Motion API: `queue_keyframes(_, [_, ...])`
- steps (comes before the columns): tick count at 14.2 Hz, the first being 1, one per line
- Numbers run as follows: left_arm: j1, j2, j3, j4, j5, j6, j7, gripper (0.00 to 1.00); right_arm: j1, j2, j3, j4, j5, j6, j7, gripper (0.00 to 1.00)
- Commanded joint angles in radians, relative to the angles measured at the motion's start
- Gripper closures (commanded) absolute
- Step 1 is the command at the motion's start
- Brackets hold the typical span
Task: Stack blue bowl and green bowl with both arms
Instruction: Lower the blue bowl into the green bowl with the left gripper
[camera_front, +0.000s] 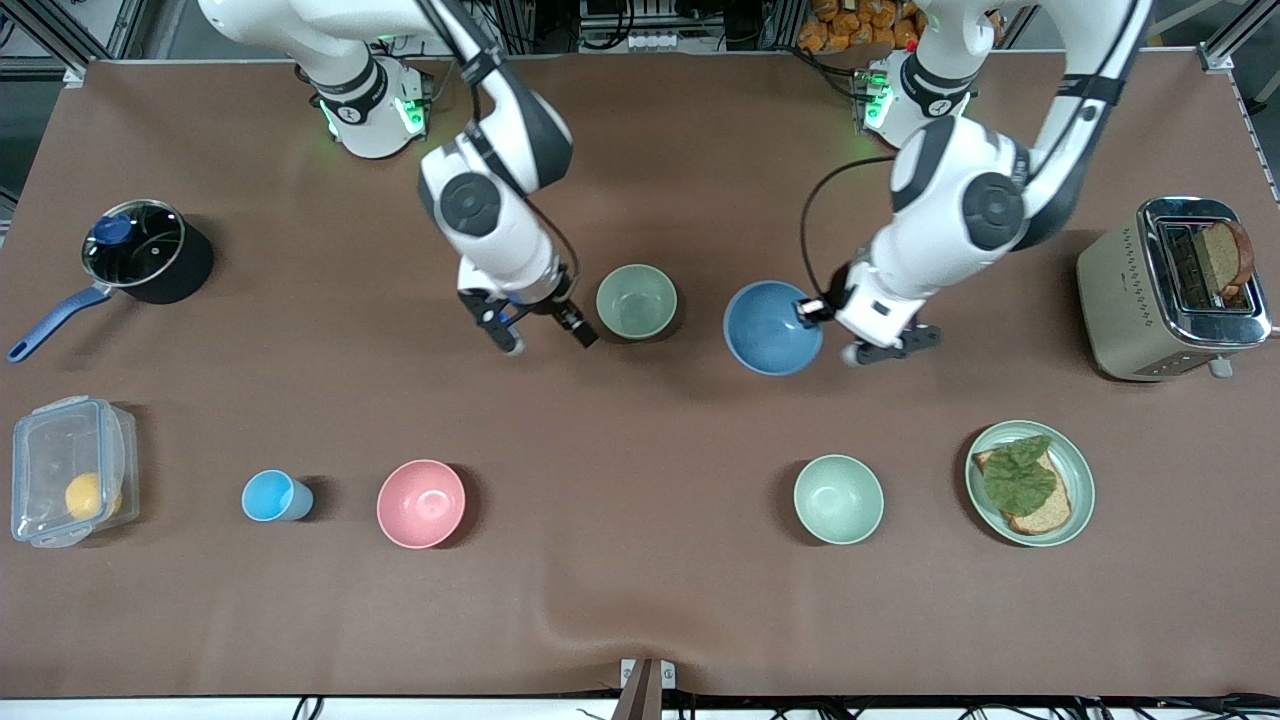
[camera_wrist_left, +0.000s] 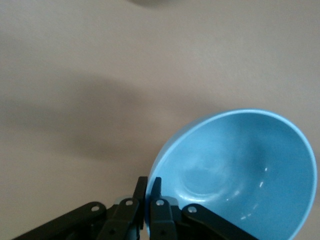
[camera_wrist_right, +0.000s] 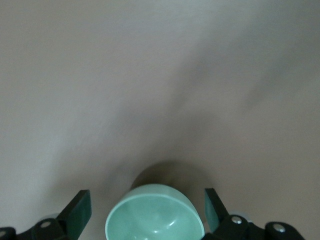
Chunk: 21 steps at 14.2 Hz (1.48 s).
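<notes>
Even overhead light fills the front view, and the brown desk (camera_front: 640, 600) shows no glare. Soft shadows fall toward three o'clock beside the pink bowl (camera_front: 421, 503) and the pot (camera_front: 146, 250). Both wrist views look hazy and washed out, with broad dim shadows across the desk.

The middle of the surface (camera_front: 640, 600) is bare, so a claw could pass there. The green bowl (camera_front: 636, 300) and the blue bowl (camera_front: 768, 330) sit side by side with a small gap between them. The right claw (camera_front: 540, 335) hangs wide open just beside the green bowl. The left claw (camera_front: 812, 312) is clamped on the blue bowl's rim
</notes>
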Motion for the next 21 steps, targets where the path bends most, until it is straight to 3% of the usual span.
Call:
queue_keyframes(1, [-0.091,0.036,0.0,0.032,-0.021,0.055,-0.082,1.0,-0.039,0.013,0.011,-0.024,0.143,-0.003,0.011,0.0])
queue_keyframes(4, [-0.229,0.146,0.006,0.099,0.008,0.1,-0.234,1.0,-0.056,0.064,0.013,-0.034,0.228,-0.001,0.008,0.0])
queue_keyframes(8, [-0.28,0.206,0.006,0.1,0.101,0.105,-0.314,1.0,-0.05,0.151,0.016,-0.049,0.419,0.124,-0.003,0.0])
queue_keyframes(13, [-0.315,0.286,0.006,0.115,0.182,0.181,-0.389,1.0,-0.036,0.159,0.019,-0.075,0.676,0.125,-0.194,0.0])
queue_keyframes(21, [-0.366,0.328,0.006,0.121,0.256,0.186,-0.501,1.0,0.001,0.151,0.019,-0.104,0.725,0.146,-0.205,0.0])
